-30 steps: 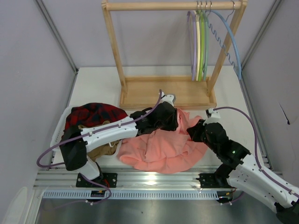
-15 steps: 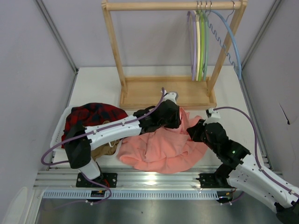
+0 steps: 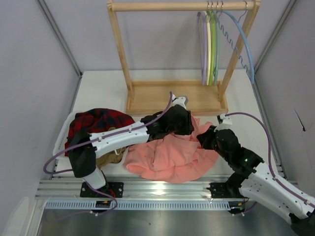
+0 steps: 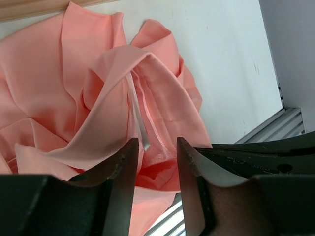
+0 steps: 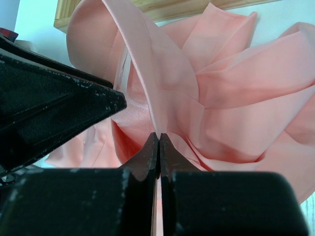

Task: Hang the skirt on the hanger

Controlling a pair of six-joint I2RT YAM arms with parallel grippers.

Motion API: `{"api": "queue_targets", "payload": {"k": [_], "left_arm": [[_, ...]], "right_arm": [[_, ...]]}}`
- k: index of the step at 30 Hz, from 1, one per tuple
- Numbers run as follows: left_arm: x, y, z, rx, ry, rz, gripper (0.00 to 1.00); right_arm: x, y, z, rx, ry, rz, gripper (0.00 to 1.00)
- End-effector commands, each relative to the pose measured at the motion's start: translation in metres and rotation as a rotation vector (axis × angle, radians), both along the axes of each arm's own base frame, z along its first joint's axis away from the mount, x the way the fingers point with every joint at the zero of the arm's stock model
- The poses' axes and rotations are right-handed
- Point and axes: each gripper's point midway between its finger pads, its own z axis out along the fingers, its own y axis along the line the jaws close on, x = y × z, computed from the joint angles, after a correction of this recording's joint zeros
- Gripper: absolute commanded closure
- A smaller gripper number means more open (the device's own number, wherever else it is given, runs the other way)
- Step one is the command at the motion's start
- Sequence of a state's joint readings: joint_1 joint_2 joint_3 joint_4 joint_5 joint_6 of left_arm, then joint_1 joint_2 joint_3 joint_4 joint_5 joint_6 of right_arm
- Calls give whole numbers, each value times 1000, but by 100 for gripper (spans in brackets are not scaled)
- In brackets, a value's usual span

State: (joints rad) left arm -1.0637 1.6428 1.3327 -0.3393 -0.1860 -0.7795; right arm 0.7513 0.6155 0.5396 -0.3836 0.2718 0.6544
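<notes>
One desk (image 3: 98,91), wooden rack (image 3: 121,49) at far side. Salmon-pink skirt (image 3: 167,157) crumpled near front edge between arms: thin fabric, many soft folds, one fold raised. Lilac hanger (image 3: 203,54) on rack rail, well apart from skirt. Left fingers (image 4: 123,182) apart over raised fold. Right fingers (image 5: 147,152) together, pinching skirt fold. White ribbon loop (image 4: 139,113) at fold.

My table (image 3: 98,93) | near edge, middle: salmon-pink skirt (image 3: 170,157) | toward far edge: wooden hanger rack (image 3: 152,96) | left edge: white bin (image 3: 61,137)
</notes>
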Motion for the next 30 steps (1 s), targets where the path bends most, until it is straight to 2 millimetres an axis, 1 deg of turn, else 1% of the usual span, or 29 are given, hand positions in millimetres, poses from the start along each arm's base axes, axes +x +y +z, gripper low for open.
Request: {"api": "queue_targets", "payload": {"k": [1, 4, 5, 6, 8, 12, 13, 15, 16, 18, 19, 21, 22, 23, 24, 25, 26, 27, 28, 29, 30], "left_arm": [[14, -5, 17, -49, -25, 67, 59], [20, -5, 17, -50, -43, 90, 62], [22, -6, 13, -41, -44, 94, 62], [24, -8, 16, -45, -48, 94, 62], [25, -10, 8, -25, -41, 94, 64], [29, -12, 8, -21, -46, 106, 66], [30, -11, 7, -19, -47, 110, 71], [31, -10, 11, -27, -55, 115, 80], [32, -8, 12, -28, -56, 120, 91], [34, -4, 16, -29, -64, 113, 97], [34, 0, 23, -42, -64, 106, 100], [38, 7, 30, -45, -79, 89, 100], [34, 12, 35, -55, -79, 66, 100], [34, 15, 39, -55, -89, 45, 100], [37, 21, 41, -36, -110, 24, 100], [35, 27, 48, -32, -121, 6, 100], [31, 32, 47, -7, -124, -39, 100], [33, 39, 48, 3, -123, -48, 100], [31, 44, 54, 3, -129, -62, 100], [28, 48, 56, 12, -135, -93, 100], [27, 56, 53, 35, -119, -95, 100]], "right_arm": [[5, 2, 22, 49, -51, -13, 100], [5, 3, 21, 50, -50, -10, 100], [5, 3, 21, 50, -49, -11, 100], [5, 4, 21, 50, -49, -8, 100], [4, 4, 21, 53, -47, -4, 100], [4, 4, 22, 53, -51, -5, 100], [4, 4, 22, 53, -51, -6, 100], [5, 3, 21, 50, -50, -9, 100], [5, 2, 19, 44, -46, -12, 100], [4, 1, 18, 38, -44, -17, 100], [4, 0, 16, 31, -40, -21, 100], [5, -4, 13, 22, -32, -44, 100], [5, -6, 10, 11, -26, -46, 100], [5, -7, 9, 5, -22, -52, 100], [5, -9, 9, -1, -23, -56, 100], [4, -9, 7, -6, -21, -55, 100], [3, -10, 5, -8, -20, -53, 100], [2, -9, 4, -10, -22, -40, 100], [2, -8, 5, -4, -27, -35, 100], [1, -8, 3, -4, -26, -30, 100], [0, -8, 5, 6, -35, -25, 100]]}}
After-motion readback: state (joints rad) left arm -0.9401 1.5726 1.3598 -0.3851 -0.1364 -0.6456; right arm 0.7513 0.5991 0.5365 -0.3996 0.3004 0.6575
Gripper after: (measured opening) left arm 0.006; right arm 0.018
